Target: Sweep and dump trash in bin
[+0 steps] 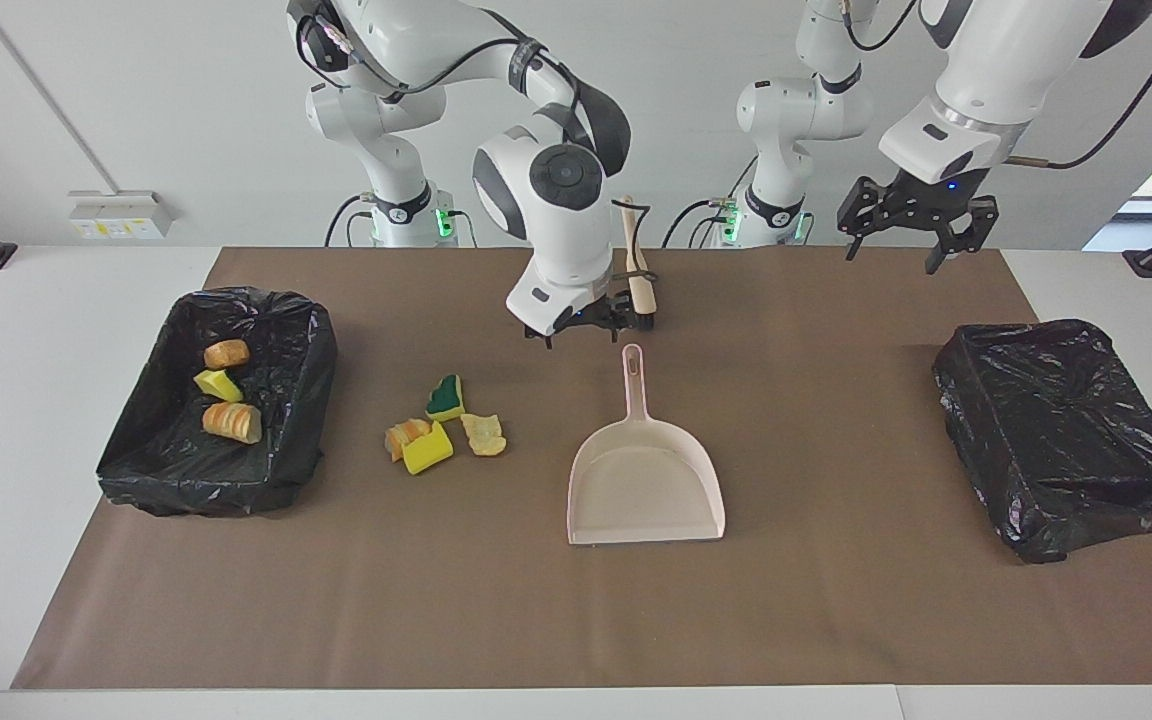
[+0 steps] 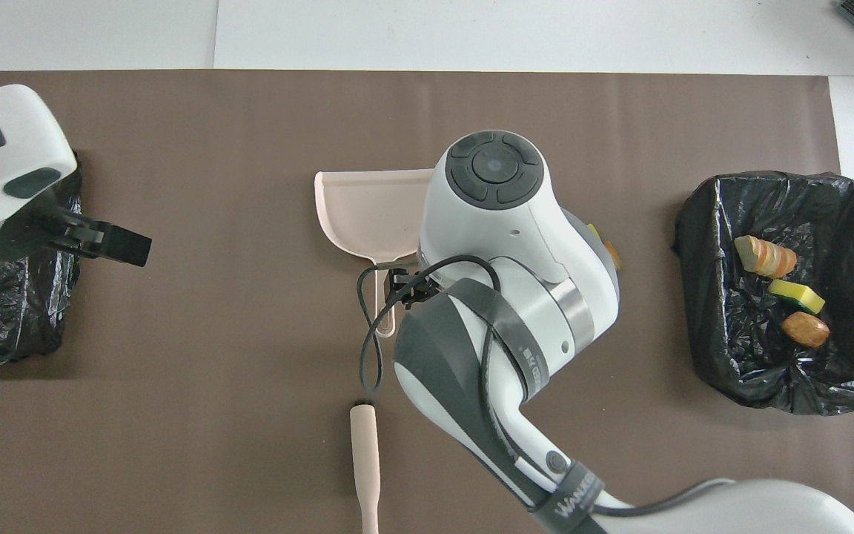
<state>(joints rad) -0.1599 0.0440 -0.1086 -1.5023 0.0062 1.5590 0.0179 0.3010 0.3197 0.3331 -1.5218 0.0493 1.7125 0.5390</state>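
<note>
— Your pincers?
— My right gripper (image 1: 586, 326) hangs wide over the dustpan (image 1: 645, 478) handle; my left gripper (image 1: 911, 222) waits, spread.
— Trash?
— Four chunks (image 1: 444, 425) beside the dustpan, three in the bin (image 1: 219, 405).

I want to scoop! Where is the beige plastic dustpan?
The beige plastic dustpan lies flat mid-table on the brown mat, beside the four loose trash chunks, handle toward the robots.

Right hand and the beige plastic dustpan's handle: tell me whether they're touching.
Apart. The facing view shows the right hand raised, with bare brown mat between its open fingertips and the beige plastic dustpan, whose handle lies flat on the mat.
</note>
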